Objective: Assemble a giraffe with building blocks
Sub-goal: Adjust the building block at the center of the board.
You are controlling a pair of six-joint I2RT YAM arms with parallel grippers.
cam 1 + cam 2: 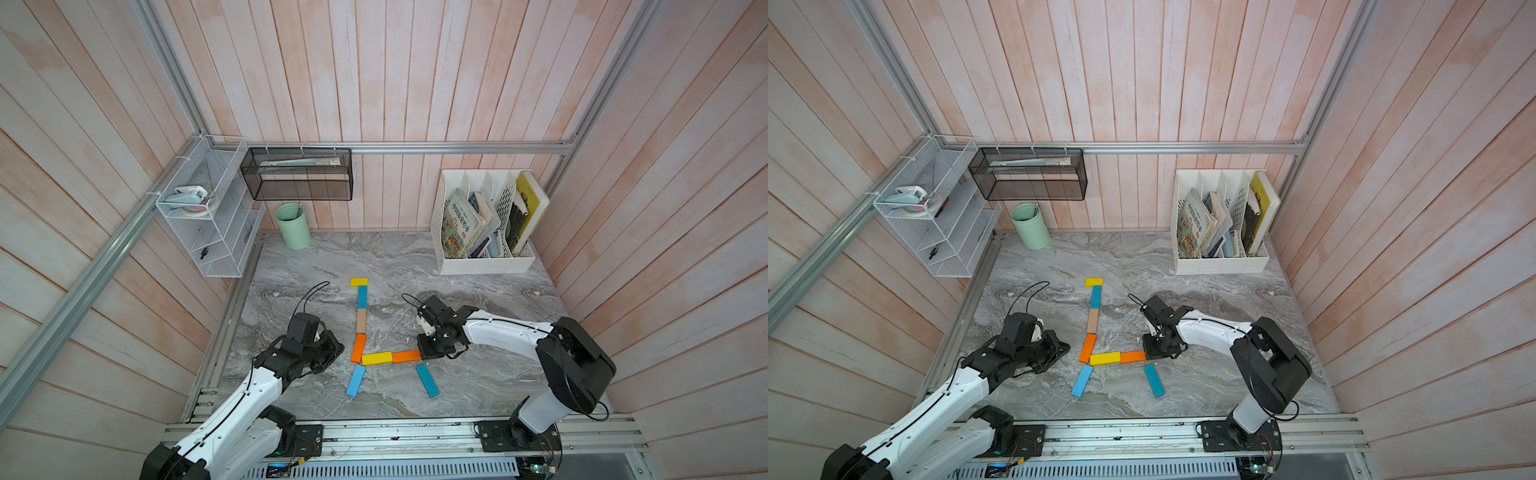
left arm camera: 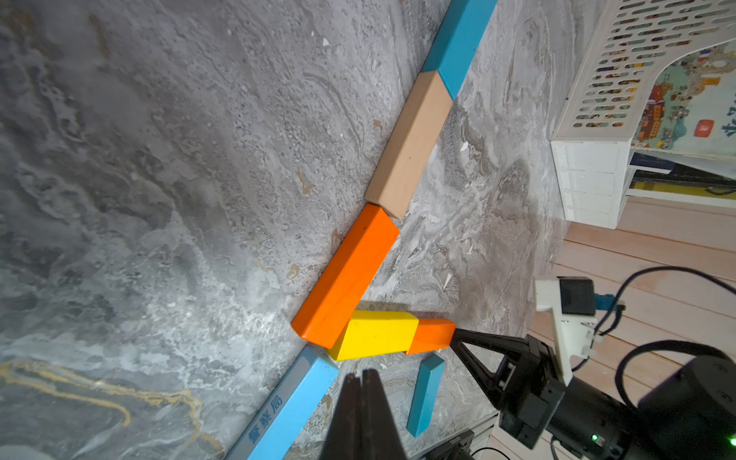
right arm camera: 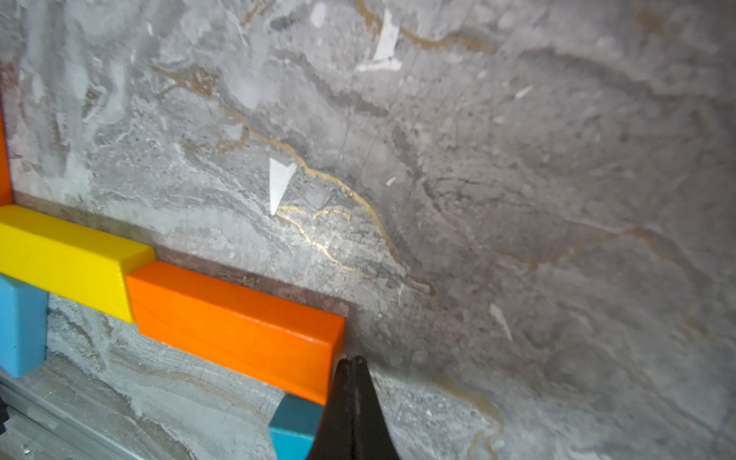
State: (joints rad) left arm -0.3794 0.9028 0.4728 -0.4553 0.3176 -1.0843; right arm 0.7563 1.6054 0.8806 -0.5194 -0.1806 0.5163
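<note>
Painted wood, we judge, so the pieces of the giraffe (image 1: 377,358) should be light, stiff and a bit slick on the marble table (image 1: 478,374). Nothing joins them, they only butt together, so any bump slides a neighbour. The figure lies flat mid-table in both top views: yellow head block (image 1: 359,282) crosswise, teal neck block (image 1: 362,296), tan block (image 1: 361,320), orange neck block (image 1: 358,348), then yellow body block (image 1: 1105,358) and orange body block (image 3: 235,326), with light blue leg (image 1: 356,381) and teal leg (image 1: 427,380) splayed toward the robot. Right gripper (image 3: 352,360): jaws pressed together, holding nothing, tips at the outer end of the orange body block, touching or just beside, we can't tell. Left gripper (image 2: 362,374): also pressed together and empty, near the light blue leg. To lift a block, pinch its long sides at mid-length; to tidy, push an end face with closed tips.
</note>
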